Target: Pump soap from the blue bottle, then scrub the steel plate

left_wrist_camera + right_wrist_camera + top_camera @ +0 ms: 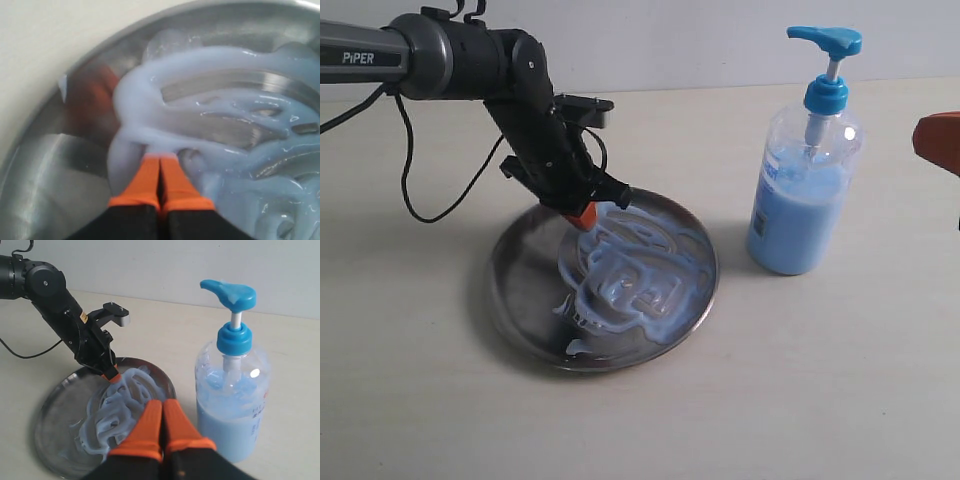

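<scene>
The steel plate lies on the table, covered in swirly pale blue soap. My left gripper is shut, holds nothing, and its orange tips press into the soap near the plate's far side. Close up, the shut left gripper sits in a thick soap smear on the plate. The blue bottle stands upright to the right of the plate. My right gripper is shut and empty, raised in front of the plate and the bottle.
The black left arm reaches in from the upper left, trailing a black cable over the table. An orange part of the right arm shows at the right edge. A pale wall stands behind the beige table.
</scene>
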`<state>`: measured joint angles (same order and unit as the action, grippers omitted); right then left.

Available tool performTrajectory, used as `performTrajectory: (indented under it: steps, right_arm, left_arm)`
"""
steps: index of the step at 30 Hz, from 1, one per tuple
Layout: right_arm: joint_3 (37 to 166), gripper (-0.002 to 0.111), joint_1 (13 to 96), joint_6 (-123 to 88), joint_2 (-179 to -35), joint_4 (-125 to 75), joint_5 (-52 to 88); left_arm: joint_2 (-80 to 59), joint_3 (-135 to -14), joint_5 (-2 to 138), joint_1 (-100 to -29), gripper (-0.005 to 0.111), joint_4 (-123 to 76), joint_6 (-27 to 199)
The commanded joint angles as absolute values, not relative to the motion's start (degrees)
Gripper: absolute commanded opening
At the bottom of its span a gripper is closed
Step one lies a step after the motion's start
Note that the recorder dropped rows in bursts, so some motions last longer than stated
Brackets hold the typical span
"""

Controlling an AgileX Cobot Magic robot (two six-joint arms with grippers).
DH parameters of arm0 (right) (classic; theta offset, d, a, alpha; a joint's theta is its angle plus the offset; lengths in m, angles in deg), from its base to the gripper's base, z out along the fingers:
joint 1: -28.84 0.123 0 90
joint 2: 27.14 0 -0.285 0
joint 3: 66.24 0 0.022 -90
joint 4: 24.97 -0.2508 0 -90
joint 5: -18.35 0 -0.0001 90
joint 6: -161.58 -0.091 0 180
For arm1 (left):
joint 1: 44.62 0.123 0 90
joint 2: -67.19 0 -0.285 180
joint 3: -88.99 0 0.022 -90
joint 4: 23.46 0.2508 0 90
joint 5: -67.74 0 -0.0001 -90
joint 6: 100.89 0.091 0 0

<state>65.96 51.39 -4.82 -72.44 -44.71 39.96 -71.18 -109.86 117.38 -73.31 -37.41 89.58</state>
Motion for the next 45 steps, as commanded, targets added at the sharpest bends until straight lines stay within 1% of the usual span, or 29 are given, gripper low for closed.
performTrajectory:
  steps: [1,13,26,32,37,45]
  right_arm:
    - [66.0,0.0,51.4,-4.5,-72.3,-44.8,39.5]
    - [66.0,0.0,51.4,-4.5,-72.3,-44.8,39.7]
    - [66.0,0.0,51.4,-4.5,-72.3,-44.7,39.8]
    - [66.0,0.0,51.4,-4.5,-72.3,-44.5,40.1]
    - [66.0,0.0,51.4,-4.5,-72.3,-44.5,40.1]
    - [66.0,0.0,51.4,-4.5,-72.3,-44.5,40.6]
  left_arm:
    - [-71.7,-110.3,119.5,-73.3,0.0,-37.1,89.4]
    - [-73.0,-110.3,120.3,-73.3,0.0,-37.7,89.2]
    - [-72.9,-110.3,127.3,-73.4,0.0,-38.3,89.8]
    - [-71.7,-110.3,128.8,-74.3,0.0,-42.4,93.3]
    - [-71.1,-110.3,127.9,-76.6,0.0,-42.0,95.5]
    - [-71.1,-110.3,122.3,-77.2,0.0,-42.0,95.0]
